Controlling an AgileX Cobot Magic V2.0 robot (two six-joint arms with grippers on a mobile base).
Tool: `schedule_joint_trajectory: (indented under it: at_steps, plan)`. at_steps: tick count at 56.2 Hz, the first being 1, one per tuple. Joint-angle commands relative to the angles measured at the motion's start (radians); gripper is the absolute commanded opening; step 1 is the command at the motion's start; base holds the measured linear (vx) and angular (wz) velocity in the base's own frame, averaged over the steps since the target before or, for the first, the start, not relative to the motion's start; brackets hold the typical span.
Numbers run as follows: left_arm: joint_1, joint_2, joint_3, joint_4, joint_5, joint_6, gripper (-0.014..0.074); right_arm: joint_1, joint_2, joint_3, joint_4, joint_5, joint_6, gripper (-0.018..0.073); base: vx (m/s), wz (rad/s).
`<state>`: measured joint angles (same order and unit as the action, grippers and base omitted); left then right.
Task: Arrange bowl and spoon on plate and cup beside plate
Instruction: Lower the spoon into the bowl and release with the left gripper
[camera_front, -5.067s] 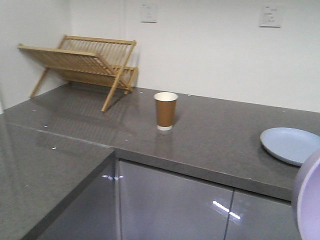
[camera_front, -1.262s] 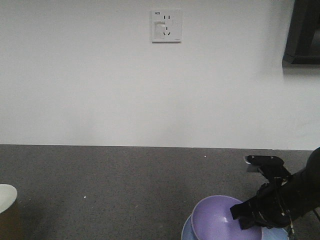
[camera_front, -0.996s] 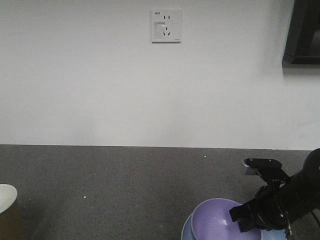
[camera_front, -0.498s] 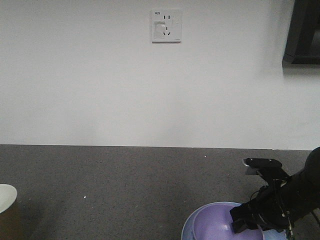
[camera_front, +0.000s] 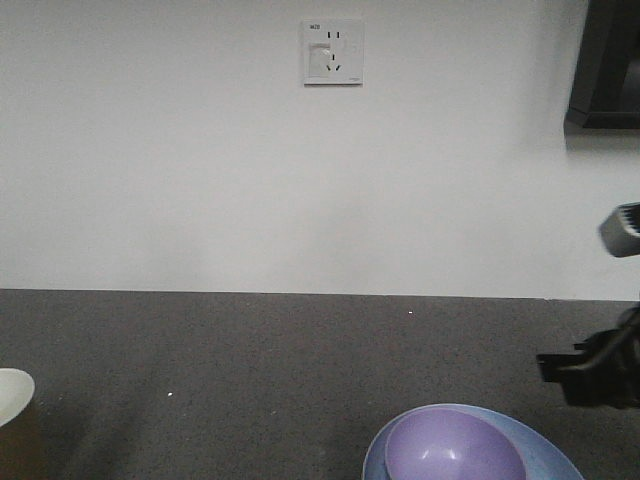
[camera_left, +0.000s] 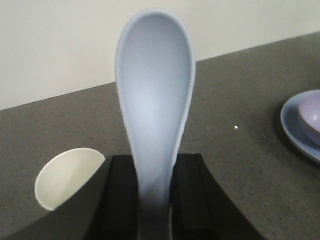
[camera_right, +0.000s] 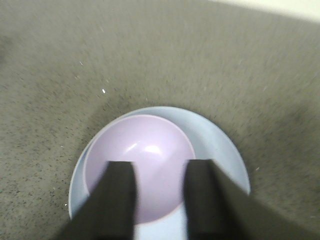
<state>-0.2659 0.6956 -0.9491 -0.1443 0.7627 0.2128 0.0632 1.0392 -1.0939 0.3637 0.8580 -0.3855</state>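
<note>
The lavender bowl (camera_front: 455, 448) (camera_right: 139, 160) sits on the pale blue plate (camera_front: 545, 455) (camera_right: 220, 145), toward the plate's left side. My right gripper (camera_right: 159, 172) hangs open above the bowl with nothing between its fingers; part of that arm (camera_front: 600, 375) shows at the right edge of the front view. My left gripper (camera_left: 154, 172) is shut on the handle of the pale blue spoon (camera_left: 155, 100), whose scoop points up and away. The cup (camera_left: 67, 175) (camera_front: 12, 395) stands left of the plate, its cream rim and part of its brown side showing. The plate (camera_left: 300, 125) and bowl (camera_left: 312, 117) lie at the right edge of the left wrist view.
The grey speckled counter (camera_front: 250, 360) runs back to a white wall with a socket plate (camera_front: 333, 52). A dark cabinet or appliance (camera_front: 605, 65) hangs at the upper right.
My right gripper has let go of the bowl, risen and drawn back to the right. The bowl has settled flat on the plate. The cup has not moved.
</note>
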Motion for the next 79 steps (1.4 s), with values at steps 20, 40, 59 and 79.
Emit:
schedule_joint_trajectory:
  at_steps: [20, 40, 59, 79]
  plan:
    - [-0.131, 0.632, -0.393, -0.509, 0.141, 0.368, 0.0000, 0.000, -0.645, 0.367, -0.186, -0.196, 0.128, -0.0011, 0.00, 0.00]
    - [-0.363, 1.116, -0.792, -0.502, 0.298, 0.287, 0.0000, 0.000, -0.682, 0.392, -0.293, -0.093, 0.251, -0.0008, 0.00, 0.00]
    - [-0.429, 1.366, -1.093, -0.476, 0.381, 0.181, 0.0003, 0.000, -0.682, 0.392, -0.291, -0.094, 0.257, -0.0009, 0.00, 0.00]
    - [-0.428, 1.371, -1.093, -0.430, 0.338, 0.179, 0.0195, 0.000, -0.682, 0.392, -0.295, -0.094, 0.257, -0.0009, 0.00, 0.00]
